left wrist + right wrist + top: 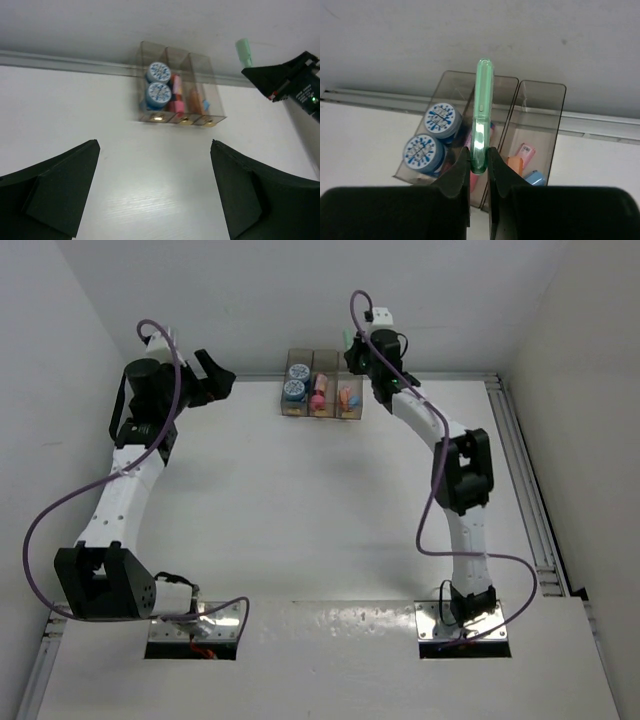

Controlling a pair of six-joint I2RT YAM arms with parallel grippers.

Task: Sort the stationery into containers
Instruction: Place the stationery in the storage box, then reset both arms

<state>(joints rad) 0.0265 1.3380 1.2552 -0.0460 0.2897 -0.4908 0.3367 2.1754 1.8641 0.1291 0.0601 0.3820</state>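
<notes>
Table [300,520]: white and bare across the middle. The only loose goods seen lie inside the row at its 12 o'clock edge, so the sort looks nearly done.
Containers [200,65]: three joined translucent bins against the back wall with their yellowish marks facing the arms. Each seems to take one kind of item.
Left gripper [155,145]: jaws spread as wide as they go, with nothing between them. In the top view it is at 9 o'clock of the row and well apart from it, probably parked clear to leave the other arm room.
Right gripper [479,165]: pinched tight on the lower end of the green piece. It sits at about 2 o'clock of the row, just beside it.
Blue-and-white cylinders [159,93]: two, stacked one behind the other in the left bin, which they fill from wall to wall.
Green capsule [482,115]: sticks out past the fingertips toward 12 o'clock. In the right wrist view it lines up over the middle bin. The grip on its tail probably lets the free end enter the narrow slot first.
Pink pieces [175,95]: in the middle bin.
Orange piece [522,152]: in the right bin.
Blue piece [535,177]: in the right bin, at 5 o'clock of the orange one.
</notes>
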